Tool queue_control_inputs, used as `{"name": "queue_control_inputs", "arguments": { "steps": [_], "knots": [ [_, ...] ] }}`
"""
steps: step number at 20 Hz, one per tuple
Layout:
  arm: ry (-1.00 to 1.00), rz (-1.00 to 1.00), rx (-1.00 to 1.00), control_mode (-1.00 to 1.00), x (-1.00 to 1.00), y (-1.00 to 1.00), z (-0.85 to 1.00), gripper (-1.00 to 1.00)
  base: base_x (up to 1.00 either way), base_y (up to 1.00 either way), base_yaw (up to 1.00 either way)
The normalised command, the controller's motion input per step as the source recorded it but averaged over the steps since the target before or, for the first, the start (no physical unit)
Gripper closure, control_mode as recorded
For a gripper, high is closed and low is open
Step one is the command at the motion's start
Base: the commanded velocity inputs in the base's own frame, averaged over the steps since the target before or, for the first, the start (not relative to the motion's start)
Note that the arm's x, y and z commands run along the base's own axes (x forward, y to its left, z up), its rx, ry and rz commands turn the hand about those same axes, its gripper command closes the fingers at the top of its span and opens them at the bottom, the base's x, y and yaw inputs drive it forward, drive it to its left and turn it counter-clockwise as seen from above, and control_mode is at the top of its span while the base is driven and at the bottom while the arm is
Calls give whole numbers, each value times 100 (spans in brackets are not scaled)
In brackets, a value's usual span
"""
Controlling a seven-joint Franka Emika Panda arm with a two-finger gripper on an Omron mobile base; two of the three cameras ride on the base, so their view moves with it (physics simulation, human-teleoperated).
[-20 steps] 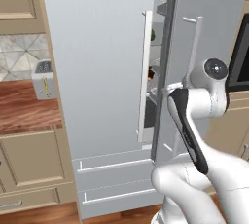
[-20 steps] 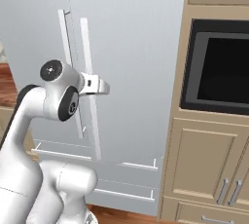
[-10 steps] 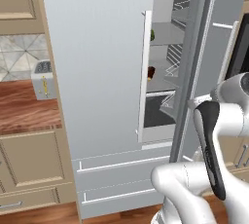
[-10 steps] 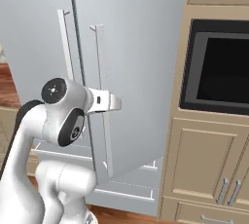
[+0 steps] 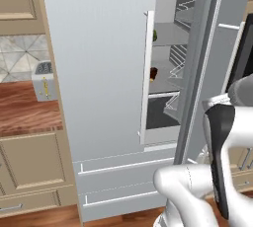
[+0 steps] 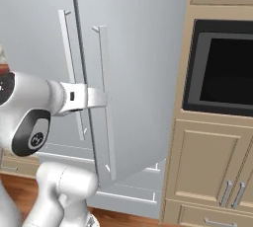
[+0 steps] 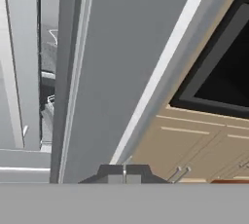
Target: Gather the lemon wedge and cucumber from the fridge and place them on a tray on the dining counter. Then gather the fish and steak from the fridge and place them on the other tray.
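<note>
The fridge [image 5: 99, 73] has its left door shut and its right door [image 6: 143, 73] swung partly open. Past the left door's edge a small green thing [image 5: 154, 35] sits on an upper shelf and a dark reddish-brown thing [image 5: 153, 73] on the shelf below; both are too small to name. The lemon wedge, the fish, both trays and the dining counter are out of view. My gripper [image 7: 124, 174] is shut with nothing between its tips, low in front of the open door's face [image 7: 112, 72]. My hand [image 6: 96, 97] is at that door's edge beside its bar handle [image 6: 106, 102].
A toaster [image 5: 44, 80] stands on a wood-topped counter [image 5: 24, 115] left of the fridge. A black wall oven [image 6: 222, 68] with beige cabinets [image 6: 207, 167] below stands right of the open door. Two drawers [image 5: 123, 171] run under the fridge doors.
The right fridge door has swung wider, baring more shelves. My arm has drawn back towards the right, and the gripper has shut.
</note>
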Motion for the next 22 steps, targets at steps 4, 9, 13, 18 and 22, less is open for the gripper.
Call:
{"name": "queue_control_inputs", "arguments": {
  "steps": [4, 9, 13, 18, 22],
  "knots": [
    [16, 0, -17, -100, -17, 93, 70, 100, 0, 0, 0],
    [18, 0, -17, -100, -9, 77, 44, 100, 0, 0, 0],
    [23, 0, -19, -100, 10, 64, 15, -100, 0, 0, 0],
    [16, 4, -7, -100, 68, -4, -3, -100, 0, 0, 0],
    [13, 6, -15, -100, 96, 0, -29, -100, 0, 0, 0]
  ]
}}
